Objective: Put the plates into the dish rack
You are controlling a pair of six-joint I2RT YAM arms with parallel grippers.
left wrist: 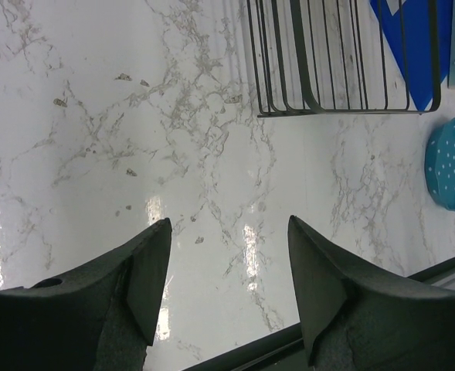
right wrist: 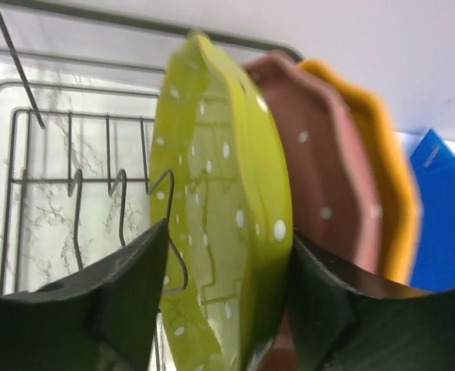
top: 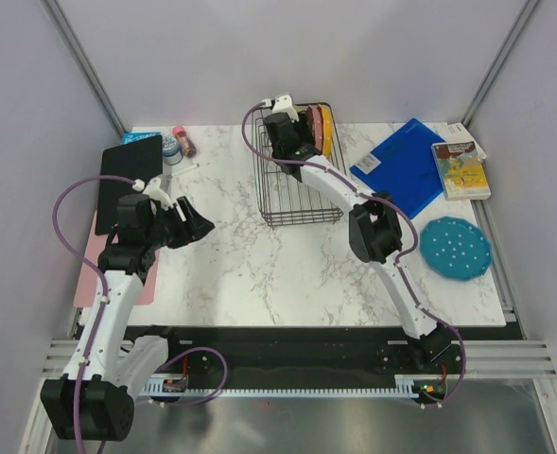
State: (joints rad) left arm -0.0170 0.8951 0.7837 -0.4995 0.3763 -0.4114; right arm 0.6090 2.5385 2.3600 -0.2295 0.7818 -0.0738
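The black wire dish rack point(top: 297, 200) stands at the back middle of the marble table. The pink plate point(right wrist: 320, 170) and the orange-yellow plate point(right wrist: 385, 178) stand upright at its far end. The lime green plate point(right wrist: 227, 193) stands upright beside the pink one, between the fingers of my right gripper point(right wrist: 227, 232). The right finger touches the plate's rim, the left finger stands a little off it, and the jaws are spread wide. The teal plate point(top: 456, 248) lies flat at the right. My left gripper point(left wrist: 229, 224) is open and empty above the table's left side point(top: 200, 227).
A blue folder point(top: 401, 165) and a book point(top: 461, 170) lie at the back right, beyond the teal plate. A black tablet point(top: 129, 175) on a pink sheet point(top: 94, 274) lies at the left. Small containers point(top: 179, 142) stand at the back left.
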